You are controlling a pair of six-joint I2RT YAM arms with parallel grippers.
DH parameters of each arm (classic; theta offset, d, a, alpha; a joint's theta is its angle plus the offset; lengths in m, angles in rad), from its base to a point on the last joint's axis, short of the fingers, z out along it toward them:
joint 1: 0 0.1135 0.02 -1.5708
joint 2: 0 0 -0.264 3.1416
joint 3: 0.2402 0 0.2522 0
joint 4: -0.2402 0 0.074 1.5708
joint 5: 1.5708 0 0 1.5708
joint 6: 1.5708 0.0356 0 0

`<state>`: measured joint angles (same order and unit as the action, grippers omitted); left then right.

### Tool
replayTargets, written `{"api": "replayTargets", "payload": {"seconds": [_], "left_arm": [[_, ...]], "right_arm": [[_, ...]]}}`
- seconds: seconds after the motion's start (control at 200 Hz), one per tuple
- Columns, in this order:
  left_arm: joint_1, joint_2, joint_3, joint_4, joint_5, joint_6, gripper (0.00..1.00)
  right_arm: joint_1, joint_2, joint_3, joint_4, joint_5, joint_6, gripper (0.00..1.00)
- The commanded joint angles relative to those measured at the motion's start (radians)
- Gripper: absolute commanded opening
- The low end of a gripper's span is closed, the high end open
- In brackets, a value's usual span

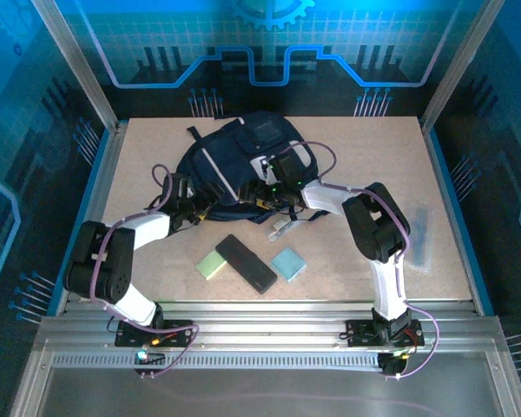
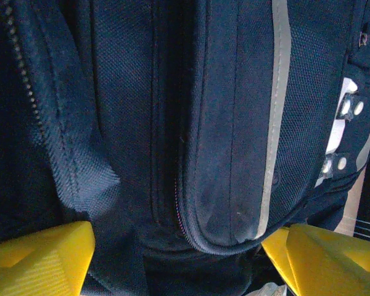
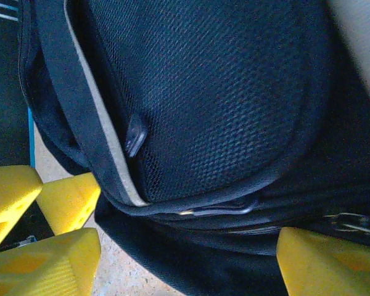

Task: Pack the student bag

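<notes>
top external: noted student bag [image 1: 243,156] lying flat at far centre of table [image 1: 434,191], left gripper [image 1: 191,207] and right gripper [image 1: 273,178] both at its near edge. black case [image 1: 246,262], green pad [image 1: 212,264] and blue pad [image 1: 287,263] well apart from it, nearer the bases.

left wrist: found left gripper [image 2: 179,265] spread wide, zipper [image 2: 179,216] between fingers [image 2: 37,259], nothing pinched.

right wrist: found right gripper [image 3: 185,265] likewise spread, over mesh pocket [image 3: 209,92], zipper pull [image 3: 135,135] just ahead.

recommended: pin fabric with one side, close squarely on the pull, draw along the zipper line, avoid snagging straps.
</notes>
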<state>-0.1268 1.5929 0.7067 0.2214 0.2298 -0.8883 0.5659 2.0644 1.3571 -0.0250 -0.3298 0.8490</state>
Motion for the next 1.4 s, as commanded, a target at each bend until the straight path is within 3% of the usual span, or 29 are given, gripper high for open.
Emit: {"api": "replayTargets", "payload": {"seconds": [0.0,0.245,0.615,0.905,1.161,1.266,1.396], "left_arm": [[0.029,0.081,-0.034,-0.067,-0.008,-0.004,0.83],[0.029,0.129,0.01,-0.066,-0.007,0.003,0.83],[0.02,0.111,-0.003,-0.041,0.006,-0.018,0.83],[0.012,0.134,-0.01,-0.013,0.013,-0.029,0.82],[0.039,0.183,0.084,-0.04,0.005,0.013,0.82],[0.057,0.189,0.151,-0.102,0.002,0.06,0.82],[0.069,0.138,0.216,-0.233,-0.04,0.162,0.82]], "right_arm": [[-0.079,-0.003,-0.023,-0.129,0.211,-0.055,0.77],[-0.094,-0.071,0.015,-0.267,0.331,-0.18,0.78],[-0.089,-0.017,0.058,-0.162,-0.017,-0.202,0.78],[-0.109,0.089,0.131,0.025,-0.076,-0.11,0.72],[-0.086,0.0,0.007,0.334,-0.215,-0.086,0.69],[-0.071,-0.024,0.005,0.344,-0.295,-0.104,0.68],[-0.079,-0.085,-0.032,0.217,-0.254,-0.198,0.68]]}}
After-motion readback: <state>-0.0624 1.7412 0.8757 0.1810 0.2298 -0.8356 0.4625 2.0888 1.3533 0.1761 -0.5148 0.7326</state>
